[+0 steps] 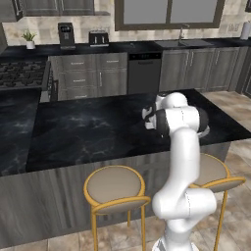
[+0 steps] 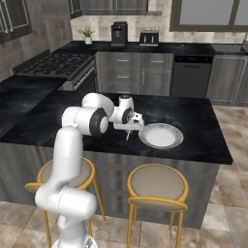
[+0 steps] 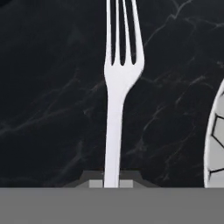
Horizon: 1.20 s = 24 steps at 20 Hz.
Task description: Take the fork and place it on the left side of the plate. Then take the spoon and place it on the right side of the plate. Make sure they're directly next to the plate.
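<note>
While the arm bends low over the dark marbled counter (image 2: 203,121), its claw (image 2: 129,131) hangs just to the left of the plate (image 2: 161,135), pinching the fork (image 3: 117,109) by the handle between its two dark tips, which are drawn in close on either side of it. There is one plate, one fork and one claw to count, along with two round stools (image 2: 157,186) with yellow frames tucked under the counter's near edge below the plate. The hand view gives the fork plainly: four tines pointing away from the claw, a pale flat neck, the handle running straight down between the tips, dark counter behind it and a curved slice of the plate's pale rim (image 3: 214,140) at the right edge, apart from the fork. The right base view shows the whole plate, round and shallow, near the counter's front edge, with the claw just beside its left rim; the fork there is too small to make out clearly. In the left base view the arm's elbow covers all of the plate.
</note>
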### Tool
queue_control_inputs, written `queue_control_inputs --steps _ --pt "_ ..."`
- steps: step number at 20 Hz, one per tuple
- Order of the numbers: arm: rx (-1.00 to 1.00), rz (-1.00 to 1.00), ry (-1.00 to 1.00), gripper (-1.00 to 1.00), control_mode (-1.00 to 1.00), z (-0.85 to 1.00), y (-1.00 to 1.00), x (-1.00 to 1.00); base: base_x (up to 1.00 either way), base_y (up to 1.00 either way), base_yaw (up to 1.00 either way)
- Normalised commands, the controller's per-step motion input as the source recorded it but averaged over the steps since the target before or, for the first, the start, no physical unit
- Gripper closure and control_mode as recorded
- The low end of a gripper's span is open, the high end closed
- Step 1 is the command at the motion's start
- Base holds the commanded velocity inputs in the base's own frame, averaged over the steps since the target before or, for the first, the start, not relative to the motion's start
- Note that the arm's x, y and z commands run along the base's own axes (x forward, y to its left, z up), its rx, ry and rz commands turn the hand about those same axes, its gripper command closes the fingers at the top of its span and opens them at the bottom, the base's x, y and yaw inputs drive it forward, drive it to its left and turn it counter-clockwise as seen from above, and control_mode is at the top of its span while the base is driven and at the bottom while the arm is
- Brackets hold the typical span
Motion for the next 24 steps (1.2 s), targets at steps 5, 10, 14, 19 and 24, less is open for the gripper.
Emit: queue_control_inputs --steps 5,10,14,19,24 --pt "0.0 0.0 0.0 -1.0 -1.0 -0.08 0.0 0.3 0.0 0.0 0.0" --pt "0.0 0.0 -0.01 -1.0 -1.0 0.07 0.0 0.01 0.0 0.0 0.0" --pt "0.0 0.0 -0.03 -1.0 -1.0 0.3 0.0 -0.03 0.0 0.0 0.0" --pt "0.01 0.0 -0.03 -1.0 -1.0 0.31 -0.02 -0.17 0.0 0.0 0.0" --pt "0.0 -0.05 -0.08 -1.0 -1.0 0.12 0.0 -0.64 0.0 0.0 0.0"
